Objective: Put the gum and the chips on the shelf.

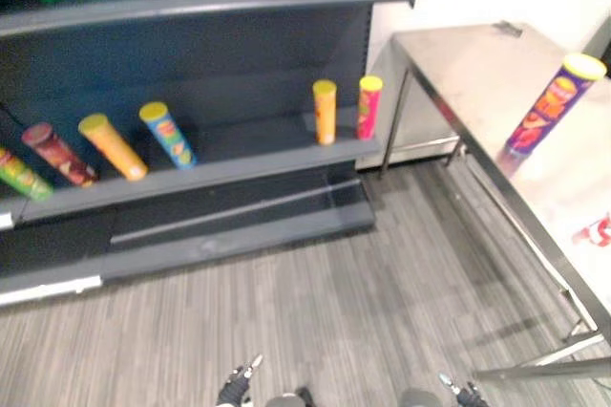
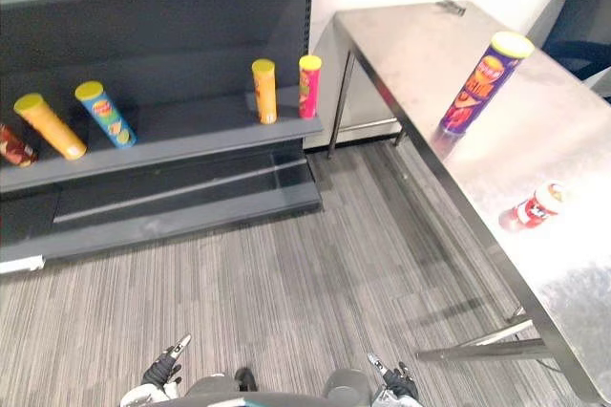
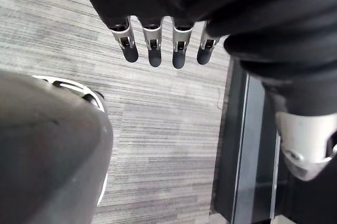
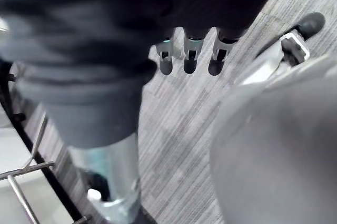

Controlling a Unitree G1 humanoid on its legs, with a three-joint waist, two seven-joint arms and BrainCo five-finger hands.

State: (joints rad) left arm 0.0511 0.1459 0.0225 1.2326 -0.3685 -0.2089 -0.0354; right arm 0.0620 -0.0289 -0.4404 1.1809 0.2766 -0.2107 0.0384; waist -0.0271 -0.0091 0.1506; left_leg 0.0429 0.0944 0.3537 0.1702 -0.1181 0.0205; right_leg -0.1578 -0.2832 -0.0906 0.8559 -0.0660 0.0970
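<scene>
Bright, even light from overhead fills the room. The steel table [image 2: 410, 53] gives off soft glare, and the purple can [image 2: 480, 84] leaves a faint reflection on it. The dark shelf [image 2: 191, 135] lies dimmer beneath its upper board. The table's legs cast pale shadows on the grey floor [image 2: 315, 283].

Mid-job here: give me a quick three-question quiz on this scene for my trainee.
1. What do the left robot hand and the right robot hand hold?
2. True or false: the purple can stands on the table.
3. The gum is: A) in the left robot hand; B) on the table; C) atop the purple can.
Key: 1 nothing; 2 true; 3 B.
</scene>
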